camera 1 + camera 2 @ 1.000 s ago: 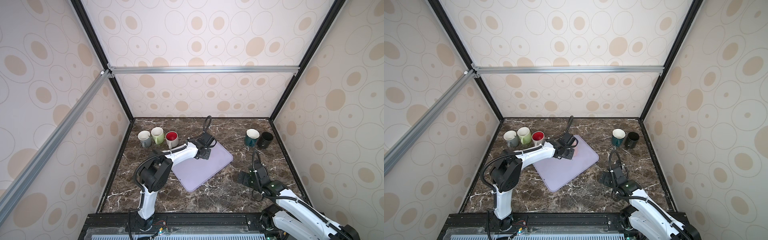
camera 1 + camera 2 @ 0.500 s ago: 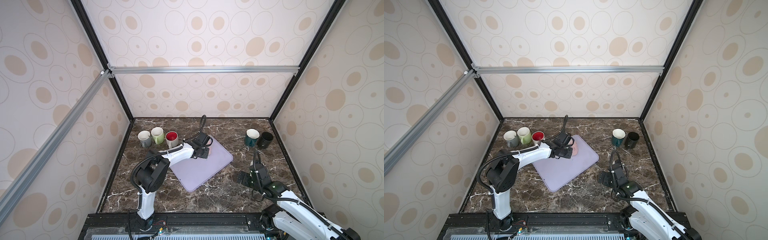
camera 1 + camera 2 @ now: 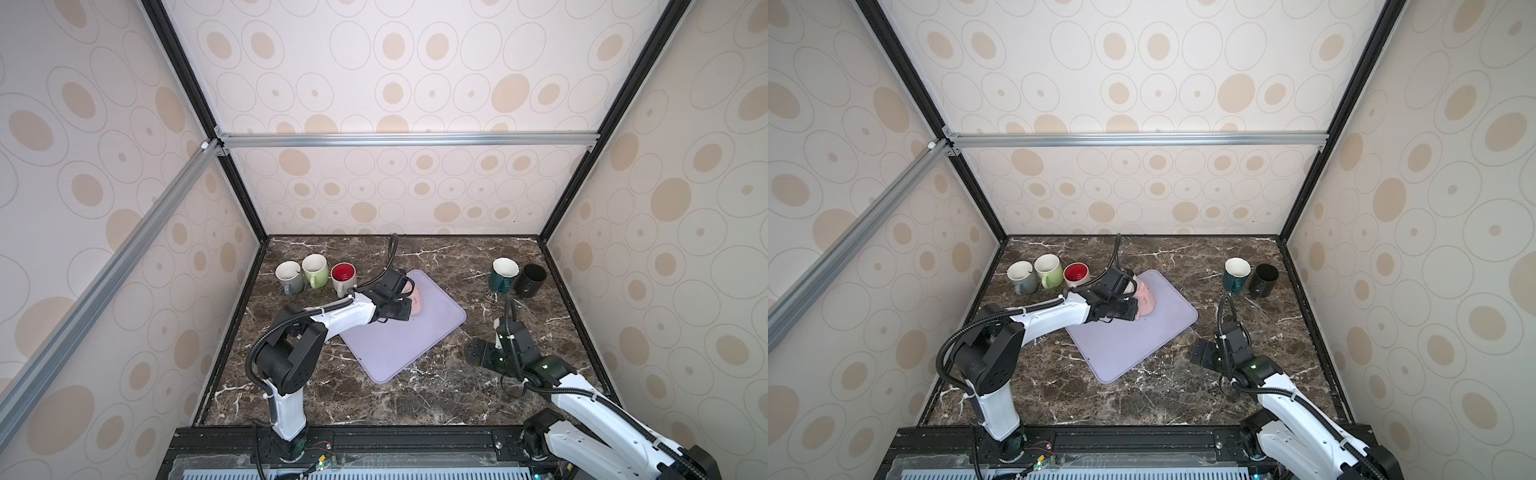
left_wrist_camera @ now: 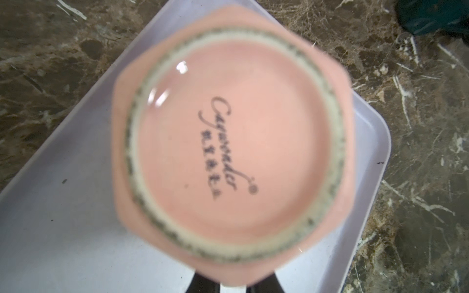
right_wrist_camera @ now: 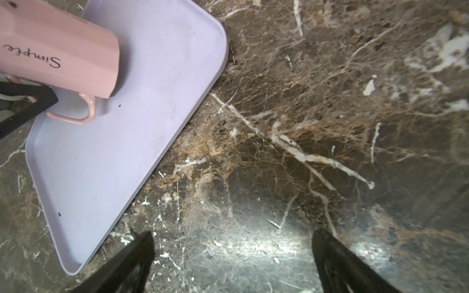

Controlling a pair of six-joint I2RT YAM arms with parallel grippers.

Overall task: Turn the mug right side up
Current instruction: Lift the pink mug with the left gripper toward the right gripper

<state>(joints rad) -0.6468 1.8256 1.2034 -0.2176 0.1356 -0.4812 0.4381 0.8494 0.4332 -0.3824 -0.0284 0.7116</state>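
Both top views: the left gripper (image 3: 409, 300) is pinched narrow on the pink mug (image 3: 417, 302), over the far corner of the tray (image 3: 399, 349), which lies mid-tabletop (image 3: 436, 399). The mug's tipped, not upright, and I can't tell if it touches the tray. Grey mug (image 3: 289, 279), green mug (image 3: 314, 270) and red mug (image 3: 344, 277) line up in the tabletop's far-left corner. Teal mug (image 3: 503, 275) and black mug (image 3: 530, 281) stand side by side near the far-right corner. The right gripper (image 3: 482, 356) hangs low over the near-right part, apart from the tray. Any writing is too small to read from up here.

Left wrist: the mug's base fills the frame, square-on. It has a cursive brand stamp starting with "C", too blurry to spell out, with a row of tiny characters beside it and an ® mark. Two black fingers (image 4: 205, 282) peek out past the mug. The teal mug sits in a corner.

Right wrist: only here do you get the mug's side, with "Simple" in script, plus its handle (image 5: 83, 113) with a black finger right by it. The right gripper's jaws stand wide apart over bare marble.
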